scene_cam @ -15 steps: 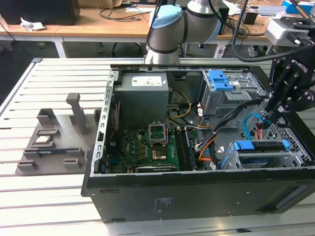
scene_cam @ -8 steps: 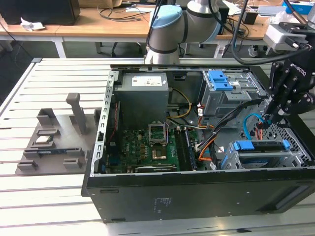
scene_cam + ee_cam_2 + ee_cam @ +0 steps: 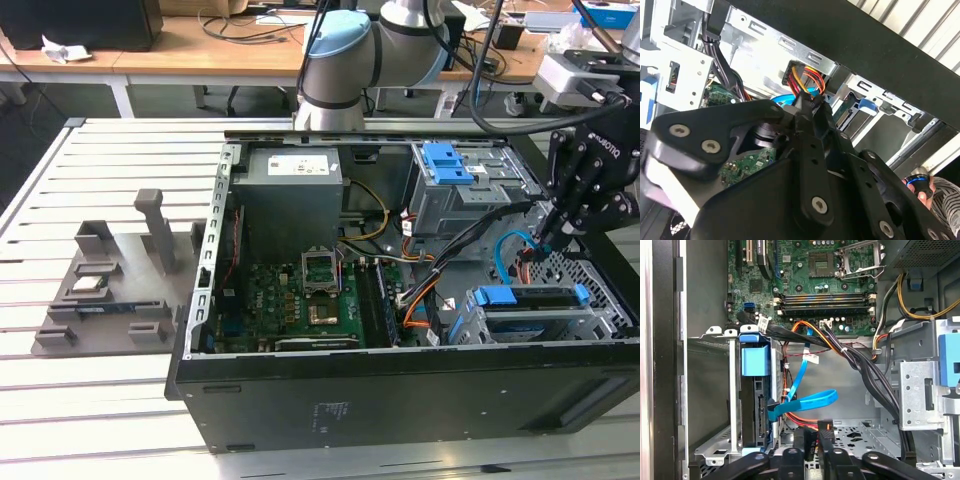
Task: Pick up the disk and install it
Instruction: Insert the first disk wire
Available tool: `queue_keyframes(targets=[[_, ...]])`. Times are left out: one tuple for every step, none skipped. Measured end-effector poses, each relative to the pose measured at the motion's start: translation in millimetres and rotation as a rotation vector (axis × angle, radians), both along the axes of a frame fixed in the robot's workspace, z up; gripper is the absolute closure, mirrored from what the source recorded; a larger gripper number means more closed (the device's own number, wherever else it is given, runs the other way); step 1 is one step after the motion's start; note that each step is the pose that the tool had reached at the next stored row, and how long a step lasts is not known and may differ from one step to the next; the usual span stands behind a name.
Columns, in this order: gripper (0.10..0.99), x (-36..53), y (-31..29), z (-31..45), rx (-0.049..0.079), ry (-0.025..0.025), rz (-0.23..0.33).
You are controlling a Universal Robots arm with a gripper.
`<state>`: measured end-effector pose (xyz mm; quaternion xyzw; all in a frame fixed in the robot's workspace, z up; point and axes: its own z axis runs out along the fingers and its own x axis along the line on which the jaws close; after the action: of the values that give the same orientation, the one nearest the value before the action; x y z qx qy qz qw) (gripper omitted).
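Your gripper [image 3: 552,240] hangs inside the computer case [image 3: 300,400], above the drive bay.
I cannot tell whether it is apart or together. The disk [image 3: 530,297] already sits on edge in its metal cage [image 3: 715,390], so its blue frame faces up and a connector edge shows beside the cables [image 3: 805,405].

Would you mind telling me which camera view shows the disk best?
The first wrist view: the disk stands edge-on in its bay, blue frame and connector edge visible. The exterior view shows its blue frame from farther off; in the second wrist view I cannot pick it out.
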<state>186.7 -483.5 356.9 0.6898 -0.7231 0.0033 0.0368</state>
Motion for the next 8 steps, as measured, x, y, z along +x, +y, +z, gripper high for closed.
queue_keyframes(targets=[[0.867, 0.0, 0.0, 0.0, 0.0, 0.0, 0.0], [0.922, 0.0, 0.0, 0.0, 0.0, 0.0, 0.0], [0.922, 0.0, 0.0, 0.0, 0.0, 0.0, 0.0], [0.922, 0.0, 0.0, 0.0, 0.0, 0.0, 0.0], [0.922, 0.0, 0.0, 0.0, 0.0, 0.0, 0.0], [0.922, 0.0, 0.0, 0.0, 0.0, 0.0, 0.0], [0.922, 0.0, -0.1, -0.1, 0.0, 0.0, 0.0], [0.922, -0.4, -0.6, -0.2, 0.0, 0.0001, 0.0]])
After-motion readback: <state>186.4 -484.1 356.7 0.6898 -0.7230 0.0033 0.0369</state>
